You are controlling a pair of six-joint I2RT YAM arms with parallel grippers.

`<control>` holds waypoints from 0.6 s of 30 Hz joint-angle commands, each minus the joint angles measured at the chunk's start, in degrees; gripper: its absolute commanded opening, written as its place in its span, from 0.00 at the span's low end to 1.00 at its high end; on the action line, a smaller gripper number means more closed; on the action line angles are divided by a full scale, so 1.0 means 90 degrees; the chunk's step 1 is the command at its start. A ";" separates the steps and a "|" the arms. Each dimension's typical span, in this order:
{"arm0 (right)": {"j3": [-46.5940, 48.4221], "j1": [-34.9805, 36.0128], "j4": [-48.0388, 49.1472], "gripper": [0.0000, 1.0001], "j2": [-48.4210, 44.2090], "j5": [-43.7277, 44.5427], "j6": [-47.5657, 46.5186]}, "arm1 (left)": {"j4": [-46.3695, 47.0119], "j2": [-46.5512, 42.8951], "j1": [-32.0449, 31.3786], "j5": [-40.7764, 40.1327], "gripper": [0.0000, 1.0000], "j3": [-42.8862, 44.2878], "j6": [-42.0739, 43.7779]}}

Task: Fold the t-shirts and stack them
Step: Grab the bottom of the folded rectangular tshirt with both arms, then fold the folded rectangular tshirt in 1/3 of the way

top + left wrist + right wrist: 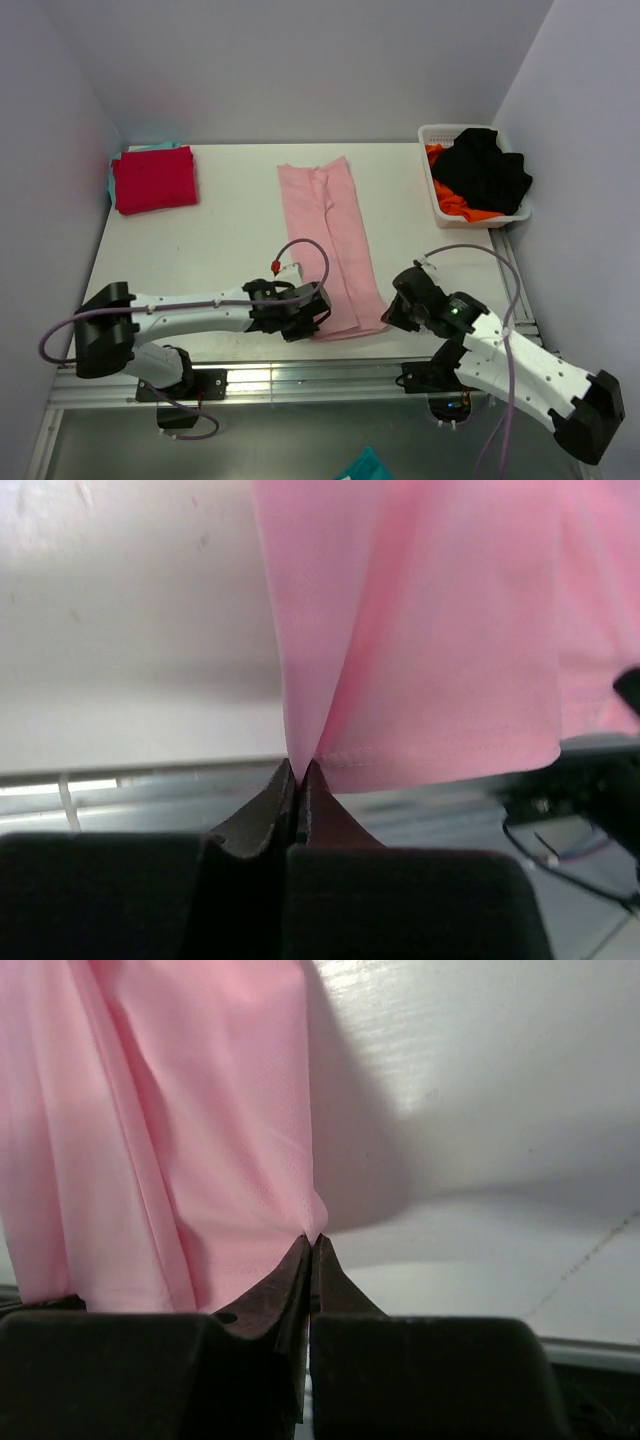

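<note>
The light pink t-shirt (332,230) lies as a long narrow strip down the middle of the table. My left gripper (312,318) is shut on its near left corner; the cloth (440,630) rises from the pinched tips (298,770). My right gripper (392,312) is shut on its near right corner, with the cloth (180,1110) pinched at the tips (313,1243). The red t-shirt (154,178) lies folded at the far left, on top of a teal t-shirt (150,146) of which only an edge shows.
A white basket (438,205) at the far right holds black and orange clothes (485,170). A teal cloth (365,466) shows below the table's near edge. White walls close in on three sides.
</note>
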 commanded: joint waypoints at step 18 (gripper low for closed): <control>0.3121 -0.0057 -0.1630 0.00 0.0904 0.0735 -0.0842 | -0.1741 -0.1399 0.0983 -0.0442 0.00 0.1461 0.0335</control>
